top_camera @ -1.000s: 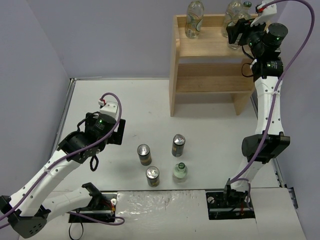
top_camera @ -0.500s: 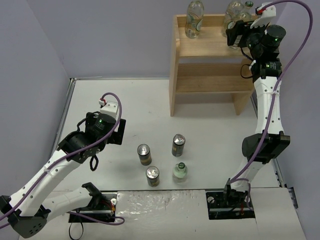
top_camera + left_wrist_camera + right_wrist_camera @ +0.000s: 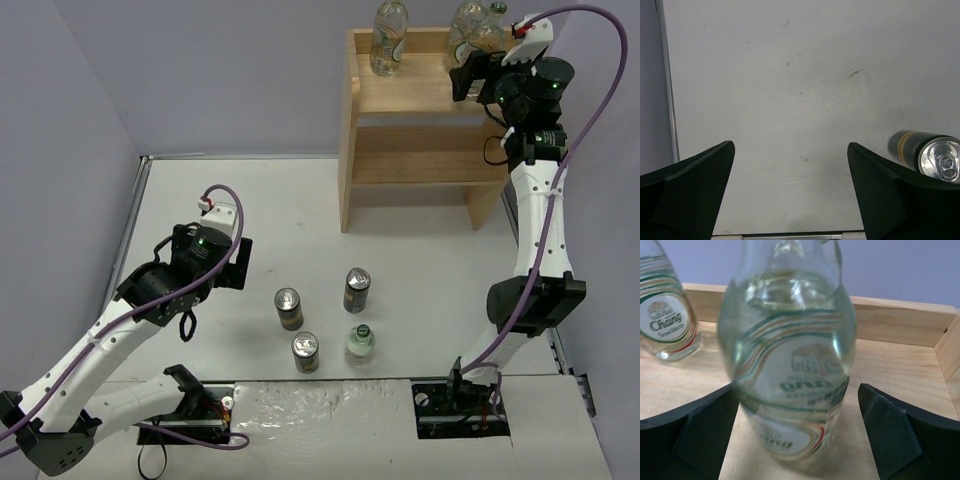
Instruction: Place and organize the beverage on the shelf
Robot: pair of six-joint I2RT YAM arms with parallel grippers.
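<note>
The wooden shelf (image 3: pixel 415 165) stands at the back of the table. Its top tier (image 3: pixel 902 372) carries three clear bottles (image 3: pixel 388 42). My right gripper (image 3: pixel 464 78) is open at the right end of that tier. One bottle (image 3: pixel 790 365) stands upright on the wood between its spread fingers, the left finger (image 3: pixel 700 432) close to the glass, the right one apart. Another bottle (image 3: pixel 667 320) stands to the left. On the table are three dark cans (image 3: pixel 289 309) and a fourth bottle (image 3: pixel 360 345). My left gripper (image 3: pixel 226 262) hovers open over bare table, a can (image 3: pixel 927 156) to its right.
The shelf's lower tier (image 3: pixel 420 140) holds nothing that I can see. A low back rail (image 3: pixel 900 320) and the right side panel (image 3: pixel 947 355) close in the top tier. A grey wall (image 3: pixel 60 200) runs along the table's left side.
My right gripper has opened from its hold on the bottle, which now stands free on the top tier. The left arm and the drinks on the table have not moved.
</note>
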